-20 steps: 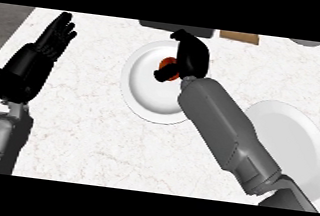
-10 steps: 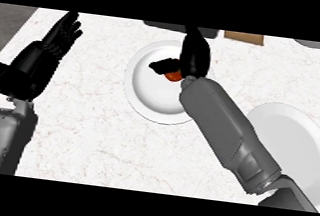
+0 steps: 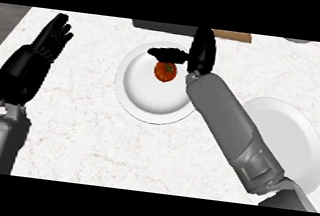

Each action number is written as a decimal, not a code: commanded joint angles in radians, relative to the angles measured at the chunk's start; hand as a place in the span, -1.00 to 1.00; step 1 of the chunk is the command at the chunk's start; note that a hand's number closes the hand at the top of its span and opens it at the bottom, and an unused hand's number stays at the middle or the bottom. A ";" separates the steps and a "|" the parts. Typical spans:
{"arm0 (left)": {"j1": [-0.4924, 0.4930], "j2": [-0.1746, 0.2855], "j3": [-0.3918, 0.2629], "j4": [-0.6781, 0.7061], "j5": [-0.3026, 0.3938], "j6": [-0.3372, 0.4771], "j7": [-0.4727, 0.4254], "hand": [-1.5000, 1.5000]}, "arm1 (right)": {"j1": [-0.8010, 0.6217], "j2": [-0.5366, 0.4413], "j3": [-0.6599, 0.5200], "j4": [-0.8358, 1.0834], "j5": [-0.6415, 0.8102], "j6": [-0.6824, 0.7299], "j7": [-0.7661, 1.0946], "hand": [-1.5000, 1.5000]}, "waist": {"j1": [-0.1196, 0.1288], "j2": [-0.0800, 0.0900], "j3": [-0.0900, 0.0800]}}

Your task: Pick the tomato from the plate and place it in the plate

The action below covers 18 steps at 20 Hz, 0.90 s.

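Note:
A red tomato (image 3: pixel 165 72) lies on the upper part of a white plate (image 3: pixel 141 95) at the middle of the counter. My right hand (image 3: pixel 200 52) is just beyond and to the right of the tomato, open, its fingers straight and pointing away, its thumb stretched left above the tomato. Whether the thumb touches the tomato I cannot tell. A second white plate (image 3: pixel 293 139) lies to the right, partly hidden by my right forearm. My left hand (image 3: pixel 41 54) rests open at the left, fingers up.
A dark object (image 3: pixel 162 27) and a brown board (image 3: pixel 232 36) lie along the counter's far edge, with a small pale item (image 3: pixel 299 41) at the far right. The counter's left edge (image 3: pixel 9 36) runs next to my left hand.
My right hand moved up and right off the tomato and straightened its fingers. The tomato, half hidden before, now shows whole on the plate. The left hand stayed put.

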 commanded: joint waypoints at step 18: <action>0.008 0.028 0.068 0.012 0.008 -0.017 -0.010 0.00 | 0.542 -0.280 -0.148 -0.470 -0.055 0.326 -0.206 -1.00 | -0.057 -0.013 -0.001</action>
